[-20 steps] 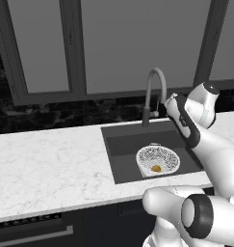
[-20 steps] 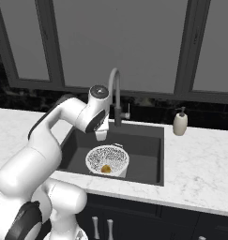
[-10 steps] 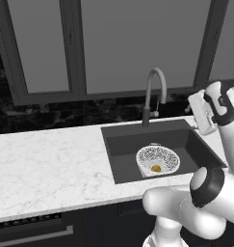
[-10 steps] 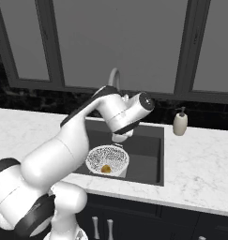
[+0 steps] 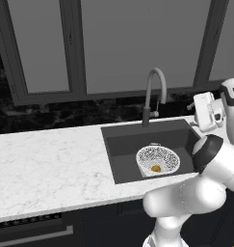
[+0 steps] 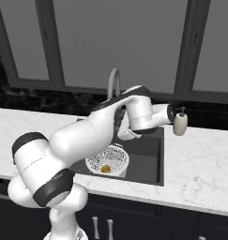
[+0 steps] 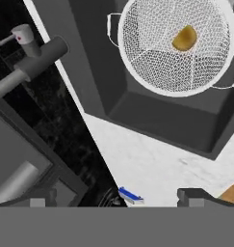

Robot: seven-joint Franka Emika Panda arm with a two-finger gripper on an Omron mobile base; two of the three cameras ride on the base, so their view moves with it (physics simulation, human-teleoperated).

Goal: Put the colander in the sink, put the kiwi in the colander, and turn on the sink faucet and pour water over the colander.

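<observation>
- Far left of the hand view: the sink faucet (image 7: 34, 60) shows its dark base and small lever, lying up and to the left of the gripper (image 7: 113, 198). That is the relation that matters, since by my judgement the tap is the only step left.
- From the left base view, the faucet (image 5: 154, 94) arches at the back edge of the sink (image 5: 121, 159), with its spout curving forward over the basin.
- The colander (image 5: 158, 160) sits on the sink floor, forward of the spout's drop, with the kiwi (image 5: 156, 168) inside it, near its front wall.
- The gripper's hand (image 5: 205, 112) hangs above the worktop at the sink's right end, so the tap lies to its left, along the back edge.
- In the right base view the forearm reaches across in front of the faucet (image 6: 113, 84), toward the soap dispenser (image 6: 180, 123).
- Gripper fingers: two dark tips stand well apart at the bottom of the hand view, spread and holding nothing.
- My read: the hand must swing left towards the lever.
</observation>
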